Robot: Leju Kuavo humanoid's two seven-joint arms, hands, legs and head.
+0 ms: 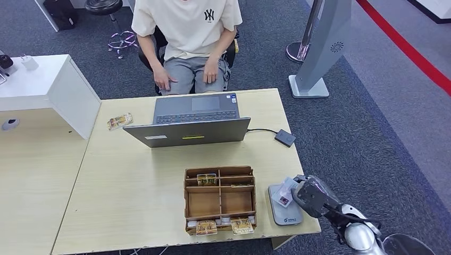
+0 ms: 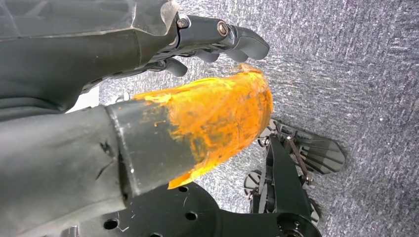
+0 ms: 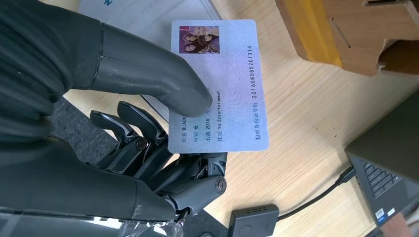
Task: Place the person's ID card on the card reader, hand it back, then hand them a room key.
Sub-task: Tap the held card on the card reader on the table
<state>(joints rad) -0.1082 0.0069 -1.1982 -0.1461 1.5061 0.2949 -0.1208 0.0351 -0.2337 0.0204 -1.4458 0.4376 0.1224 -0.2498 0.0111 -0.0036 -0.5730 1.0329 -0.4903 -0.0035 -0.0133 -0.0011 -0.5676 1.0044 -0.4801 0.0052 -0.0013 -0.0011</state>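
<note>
In the head view, the robot's right hand point(image 1: 309, 195) sits at the lower right of the frame, over the near right corner of the pale wooden surface point(image 1: 133, 186). It holds the pale blue plastic ID card with a small photo point(image 1: 285, 194) directly above the flat grey card reader pad point(image 1: 284, 212). Whether the card touches the reader cannot be told from here. The seated person in a cream T-shirt point(image 1: 186, 32) is at the top centre, beyond the open grey laptop point(image 1: 194, 119), so a hand-back would have to travel up-frame and leftward, past the brown cardboard organiser tray with compartments point(image 1: 219, 199). The right arm is plainly the nearer one to both card and reader.

In the left wrist view, the left hand point(image 2: 212, 44) hangs over grey carpet point(image 2: 356, 74), its dark fingers extended and holding nothing, its thumb tipped with worn orange.

In the right wrist view, the thick grey thumb presses the card against the dark fingers point(image 3: 148, 148) beneath, a firm pinch near one long edge. The card's long axis runs top to bottom in this frame, photo end uppermost, with the reader's pale face point(image 3: 143, 10) just behind it at the upper left and a small black cabled box point(image 3: 254, 219) on the wood at the bottom.
</note>
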